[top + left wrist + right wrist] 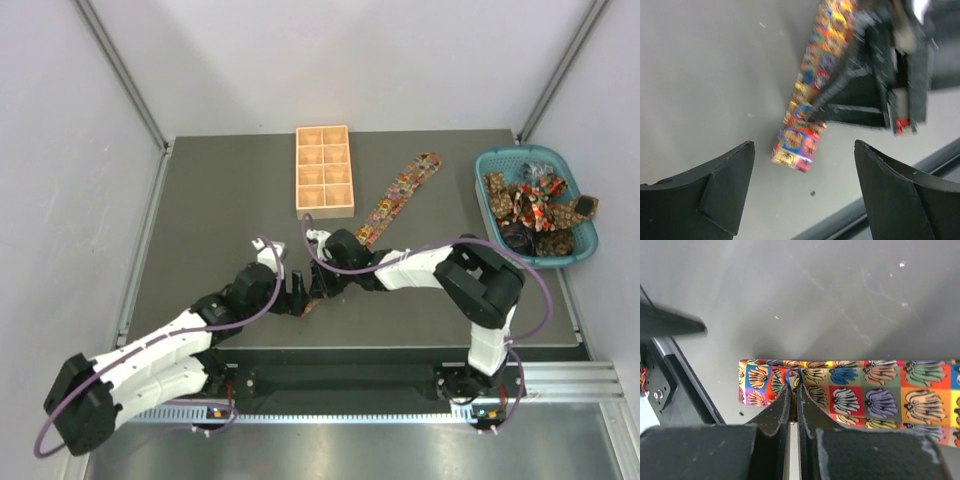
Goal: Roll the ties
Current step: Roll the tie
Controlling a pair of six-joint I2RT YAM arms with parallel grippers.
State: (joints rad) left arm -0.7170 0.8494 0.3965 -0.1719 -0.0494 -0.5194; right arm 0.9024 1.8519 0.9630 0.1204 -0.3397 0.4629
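Note:
One tie (400, 190), printed with small bright squares, lies diagonally on the dark table, its narrow end toward the near edge. My right gripper (322, 285) (794, 387) is shut on a pinched fold of the tie (880, 390) close to that end. In the left wrist view the blunt tie end (795, 150) lies on the table just ahead of my left gripper (804, 144), whose jaws stand wide open with nothing between them. The right gripper's dark fingers (840, 85) press on the fabric there. In the top view the left gripper (298, 297) sits beside the right one.
A tan wooden tray (324, 172) with compartments stands at the back centre. A teal basket (482, 165) at the right holds more ties (530, 205) in a heap. The table's near edge rail (920, 165) runs just under the left gripper.

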